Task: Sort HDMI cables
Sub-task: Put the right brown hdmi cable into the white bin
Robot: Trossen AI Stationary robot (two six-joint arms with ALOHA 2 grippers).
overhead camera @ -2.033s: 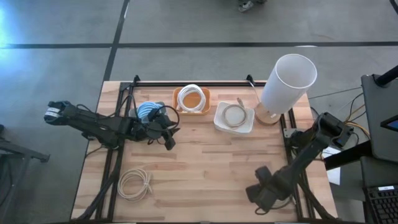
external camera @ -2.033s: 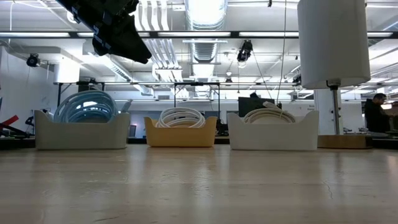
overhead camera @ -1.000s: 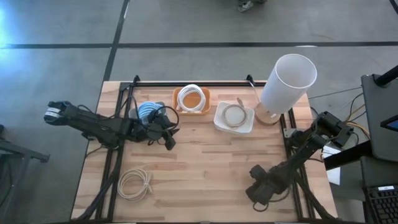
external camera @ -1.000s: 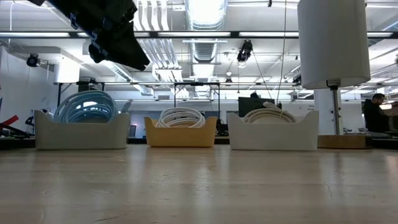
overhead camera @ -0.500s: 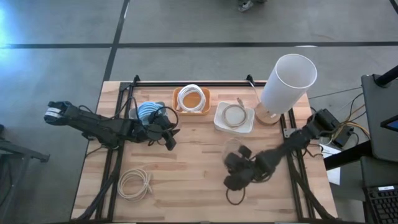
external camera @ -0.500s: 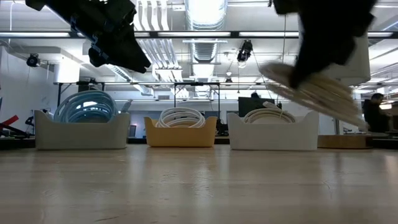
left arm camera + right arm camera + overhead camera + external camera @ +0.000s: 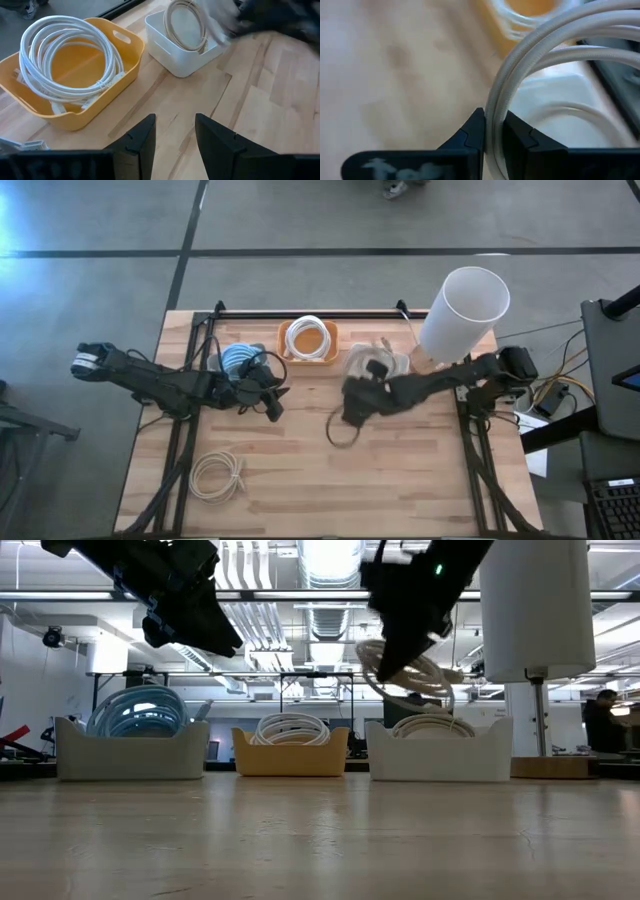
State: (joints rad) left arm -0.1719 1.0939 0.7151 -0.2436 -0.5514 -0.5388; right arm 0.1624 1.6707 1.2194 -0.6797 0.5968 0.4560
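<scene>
My right gripper (image 7: pixel 350 412) hangs over the middle of the table, just in front of the white bin (image 7: pixel 398 383), and is shut on a beige HDMI cable coil (image 7: pixel 420 675). The white bin holds another beige coil (image 7: pixel 376 365). Beside it, a yellow bin (image 7: pixel 285 340) holds a white coil (image 7: pixel 70 55), and a bin at the far left holds a light blue coil (image 7: pixel 237 358). One beige coil (image 7: pixel 217 476) lies flat on the table at the near left. My left gripper (image 7: pixel 175 137) hovers open near the blue coil's bin, with nothing between its fingers. My right gripper pinches the beige coil's bundled turns (image 7: pixel 495 117) between its two fingers, at one spot on the ring. The fingers slant down from the table's right side and lie across the turns. The coil hangs tilted below them, lifted clear of the table (image 7: pixel 340 432).
A tall white lamp (image 7: pixel 462 310) on a wooden base stands at the far right, next to the white bin. The three bins line the far edge. Bare wood (image 7: pixel 330 480) stretches across the table's near half.
My right gripper has swung from the table's near right corner up and toward the far left, to just in front of the white bin, rolling its wrist on the way. The beige coil came with it, lifted clear and now hanging tilted.
</scene>
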